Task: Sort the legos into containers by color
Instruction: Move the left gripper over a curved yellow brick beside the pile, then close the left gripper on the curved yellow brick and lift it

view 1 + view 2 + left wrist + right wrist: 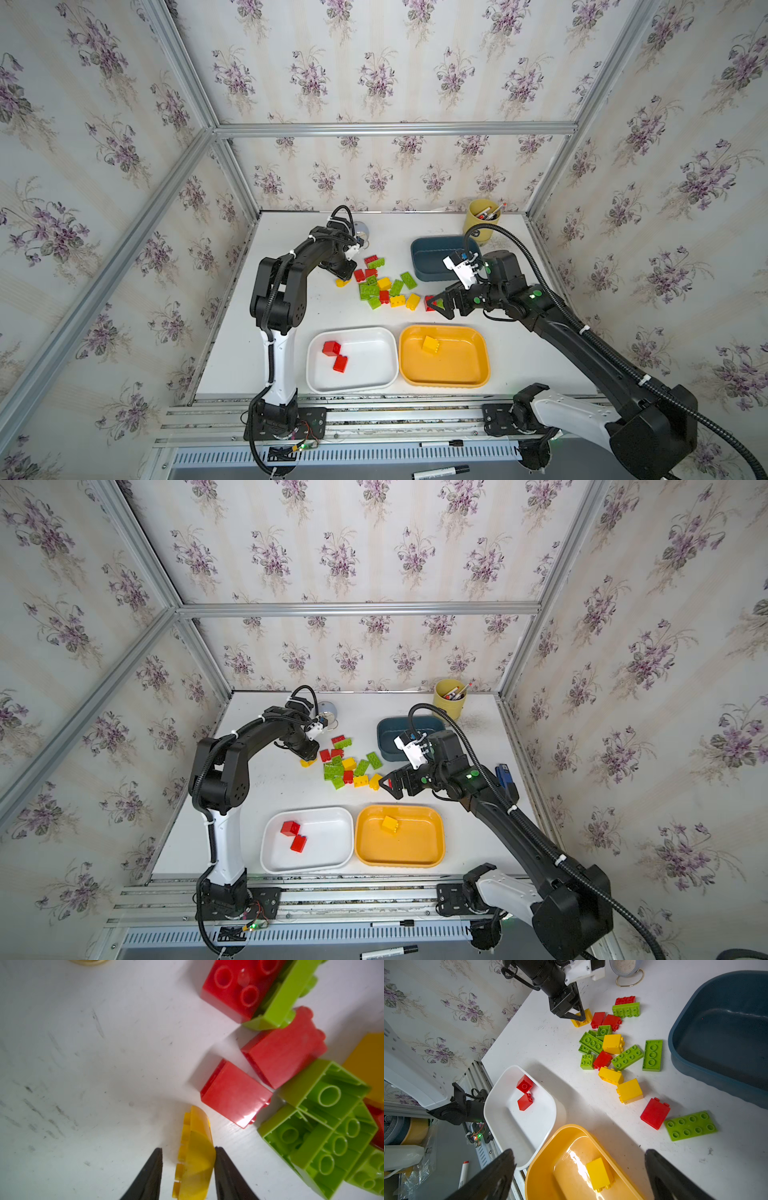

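Loose red, yellow and green legos (384, 284) lie mid-table. My left gripper (188, 1148) stands at the pile's left edge, part open around a curved yellow lego (197, 1147) that rests on the table; one finger presses its smooth face, the other sits close to its studded side. My right gripper (436, 305) hovers open and empty above a red lego (655, 1113) and a flat green plate (689, 1125). The white tray (309, 365) holds two red legos, the orange tray (486, 357) one yellow lego (431, 345). No lego shows in the visible part of the teal tray (416, 262).
A yellow pen cup (482, 218) stands at the back right and a small clock (360, 230) behind the left arm. Markers (440, 443) lie by the front rail. A blue object (505, 773) sits by the right wall. Wallpapered walls enclose three sides.
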Available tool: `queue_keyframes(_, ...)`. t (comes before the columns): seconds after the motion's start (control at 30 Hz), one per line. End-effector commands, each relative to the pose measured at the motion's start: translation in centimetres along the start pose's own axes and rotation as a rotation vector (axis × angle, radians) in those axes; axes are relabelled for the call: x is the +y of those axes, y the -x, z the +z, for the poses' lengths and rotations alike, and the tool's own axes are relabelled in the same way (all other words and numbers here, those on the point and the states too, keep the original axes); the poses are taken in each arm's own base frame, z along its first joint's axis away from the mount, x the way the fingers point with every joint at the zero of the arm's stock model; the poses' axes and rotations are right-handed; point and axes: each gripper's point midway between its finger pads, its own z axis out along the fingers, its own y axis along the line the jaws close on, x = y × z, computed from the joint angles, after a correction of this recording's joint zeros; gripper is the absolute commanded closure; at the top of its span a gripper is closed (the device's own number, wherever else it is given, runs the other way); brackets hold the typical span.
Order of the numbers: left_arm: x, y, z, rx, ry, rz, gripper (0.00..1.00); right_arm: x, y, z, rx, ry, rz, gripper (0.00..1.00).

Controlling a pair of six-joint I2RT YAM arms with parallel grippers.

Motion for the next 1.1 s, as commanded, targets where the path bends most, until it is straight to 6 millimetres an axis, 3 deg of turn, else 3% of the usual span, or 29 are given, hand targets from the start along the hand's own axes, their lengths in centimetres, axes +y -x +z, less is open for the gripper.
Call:
queue_keyframes(0.0,-0.2,-0.5,0.0,0.036,-0.018,-0.013,0.55,0.2,0.6,-0.3,-0.009,-0.005,-0.013,0.00)
queue_keyframes(0.43,-0.7,-2.0,0.3,0.134,-0.057,-0.055,0.59,0.2,1.5,-0.3,0.016,-0.011,-0.026,0.00)
queue_keyframes(0.6,-0.6,-2.0,0.3,0.150,-0.059,-0.065,0.67,0.2,2.0,-0.5,0.014,-0.020,-0.036,0.00)
queue_keyframes(0.7,-0.6,-2.0,0.4,0.152,-0.058,-0.063,0.83,0.2,2.2,-0.6,0.010,-0.020,-0.037,0.00)
queue_keyframes(0.87,-0.1,-1.6,0.3,0.146,-0.039,-0.069,0.86,0.3,2.2,-0.5,0.011,-0.017,-0.037,0.00)
queue_keyframes(0.93,0.0,-1.4,-0.2,0.137,-0.029,-0.067,0.87,0.3,2.3,-0.5,0.010,-0.016,-0.039,0.00)
queue_keyframes(1.07,0.8,-0.2,-2.9,0.074,0.013,-0.076,0.86,0.5,2.4,-0.6,0.002,-0.004,-0.038,0.00)
